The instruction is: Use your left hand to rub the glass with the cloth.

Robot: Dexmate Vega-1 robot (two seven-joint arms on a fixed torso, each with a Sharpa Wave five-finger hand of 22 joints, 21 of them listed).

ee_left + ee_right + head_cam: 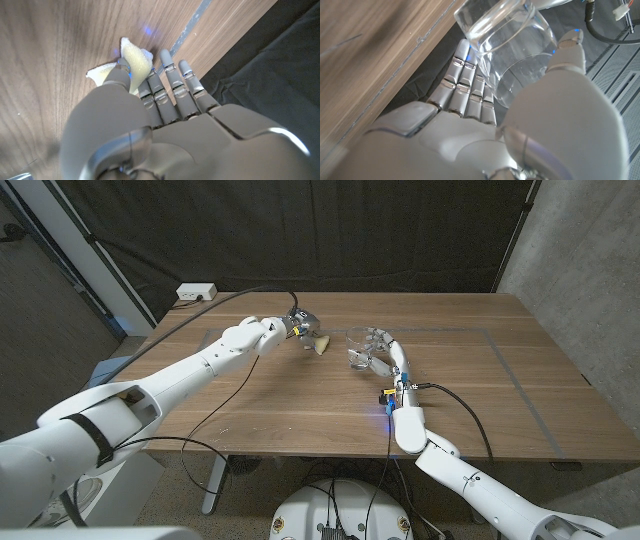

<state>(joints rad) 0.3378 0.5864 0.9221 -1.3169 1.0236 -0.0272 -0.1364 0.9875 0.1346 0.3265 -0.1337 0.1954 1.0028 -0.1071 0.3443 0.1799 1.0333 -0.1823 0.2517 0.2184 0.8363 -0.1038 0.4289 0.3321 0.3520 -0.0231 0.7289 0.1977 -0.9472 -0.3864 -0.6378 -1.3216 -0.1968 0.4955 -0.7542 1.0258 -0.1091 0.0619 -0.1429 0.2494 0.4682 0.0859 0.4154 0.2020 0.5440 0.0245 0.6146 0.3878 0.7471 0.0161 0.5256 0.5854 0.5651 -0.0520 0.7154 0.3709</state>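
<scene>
"Holding steady, that right hand [378,350] — it has the glass [359,348] wrapped in its fingers, about mid-tabletop, a little to the right of centre."

"And the cloth [318,346]?"

"Pinched in the left hand [288,330], a pale scrap hanging off the fingertips just beside the glass, not touching it yet as far as I can see."

"Will the glass take the rubbing?"

"I'd guess so, if the grip holds. It looks thin, clear and slick (the sort that slides or cracks if squeezed wrong), so gripping round the body is sensible. The cloth is soft and limp; bunching it near the fingertips should give a firmer pad."

"Anything the wrist cameras add?"

"The right wrist one shows the glass [515,55] lying tilted across the palm, thumb over it. The left wrist one shows the cloth [131,64] folded between thumb and finger, which the head camera blurs."
</scene>
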